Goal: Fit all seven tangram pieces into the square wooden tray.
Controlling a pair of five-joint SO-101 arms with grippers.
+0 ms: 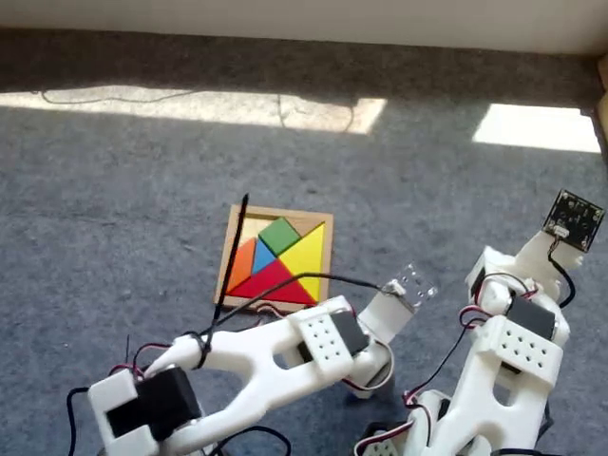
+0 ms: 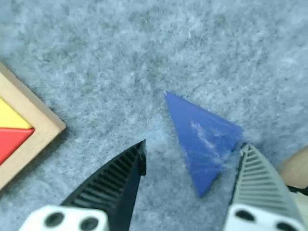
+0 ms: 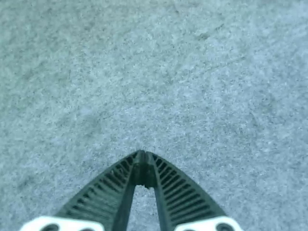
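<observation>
– Table (image 1: 114, 190) carries the square wooden tray (image 1: 283, 213), with 6 coloured pieces (image 1: 271, 280) seated in it by my count, and bare wood at 1 corner. Which step is this?
– The last pick, I judge. The blue triangle (image 2: 204, 139) lies flat on the table, near the tray's corner but apart from it. The left end effector (image 2: 192, 146) is spread wide, straddling it.
– And next?
– Close squarely on it, lift, and turn it to match the gap. The right end effector (image 3: 143, 155) is clenched on nothing, above the table.
</observation>
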